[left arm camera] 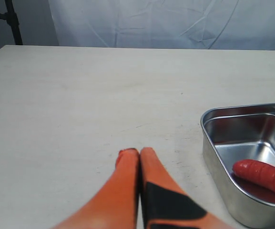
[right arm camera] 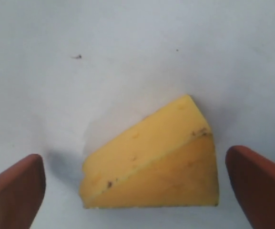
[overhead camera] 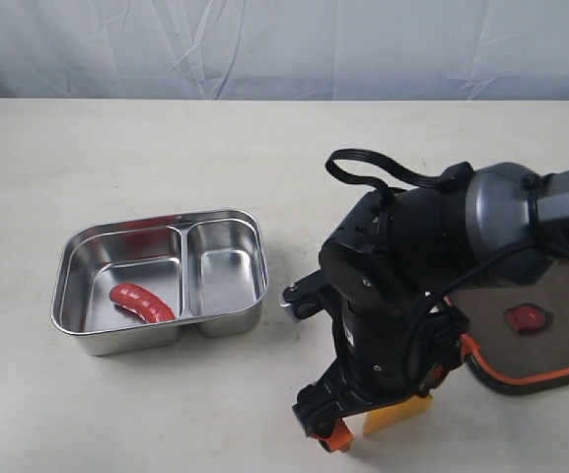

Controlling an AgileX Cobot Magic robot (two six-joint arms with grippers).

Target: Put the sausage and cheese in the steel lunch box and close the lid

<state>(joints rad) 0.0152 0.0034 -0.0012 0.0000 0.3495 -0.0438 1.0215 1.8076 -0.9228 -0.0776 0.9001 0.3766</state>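
The steel lunch box (overhead camera: 220,317) stands on the table left of centre, with the red sausage (overhead camera: 141,303) lying in its larger compartment. The yellow cheese (right arm camera: 151,162) wedge lies on the table between the wide-apart fingers of my right gripper (right arm camera: 137,188), which is open around it and not touching it. In the exterior view the cheese (overhead camera: 394,416) peeks out under that gripper near the front edge. The dark lid (overhead camera: 550,345) lies flat at the right, partly hidden by the right arm. My left gripper (left arm camera: 139,155) is shut and empty, beside the lunch box (left arm camera: 208,143) and the sausage (left arm camera: 263,176).
The bulky right arm (overhead camera: 412,266) rises over the table between the lunch box and the lid. A white cloth backdrop (overhead camera: 264,49) hangs behind the table's far edge. The left arm does not show in the exterior view.
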